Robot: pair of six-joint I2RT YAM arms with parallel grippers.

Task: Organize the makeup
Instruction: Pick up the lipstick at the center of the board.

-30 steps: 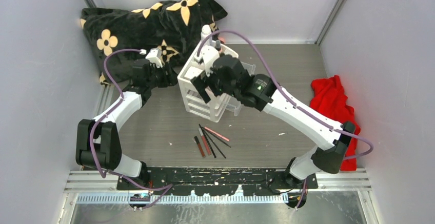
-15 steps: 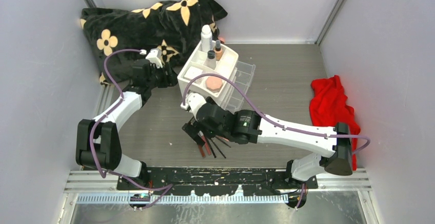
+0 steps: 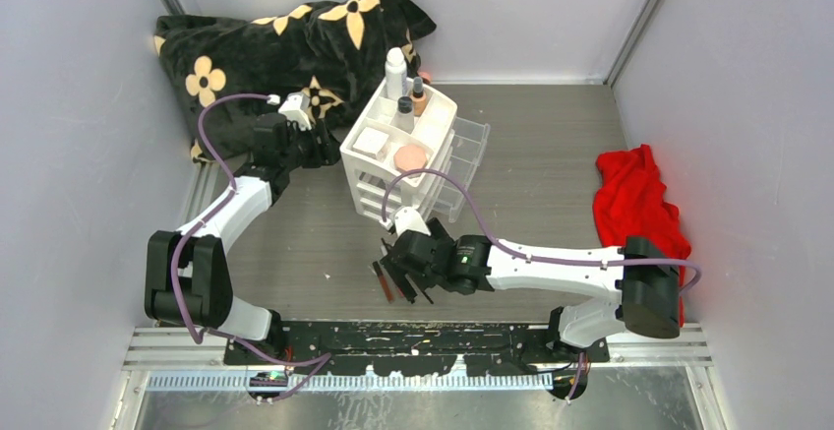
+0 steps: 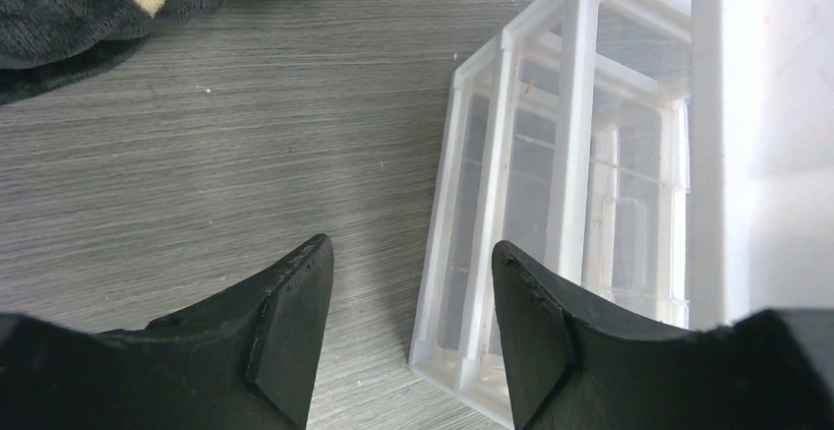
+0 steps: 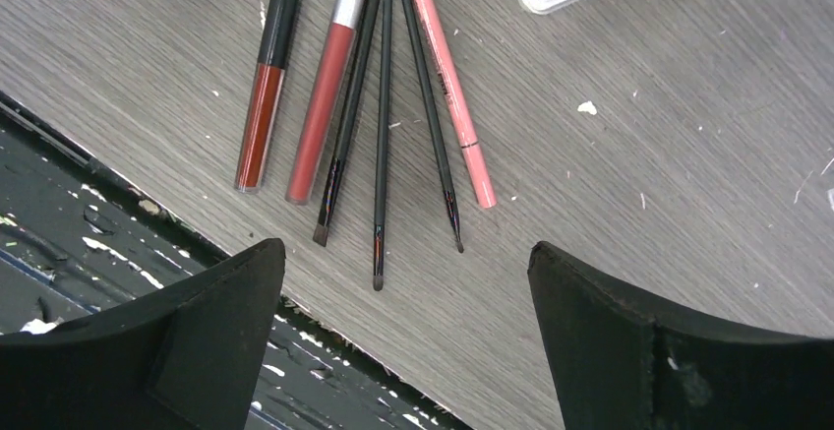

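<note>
1. My left end effector (image 4: 408,282) sat released and empty just left of the drawer unit (image 4: 492,204), unmoved from a second before.
2. The white bottle (image 3: 395,69) and pink compact (image 3: 409,157) stood on the unit's top.
3. The tubes (image 5: 295,95) and pencils (image 5: 382,125) lay bunched on the surface (image 5: 639,204), near its edge.
4. My right end effector (image 5: 401,253) hovered over them, spread wide; closing could catch several or flick one away.
5. A second earlier, that arm was at the unit's top.

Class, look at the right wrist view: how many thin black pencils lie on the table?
3. All lie fanned on the table between the red tube and the pink pencil: the left black pencil, the middle black pencil, the right black pencil. None seems hidden.
</note>
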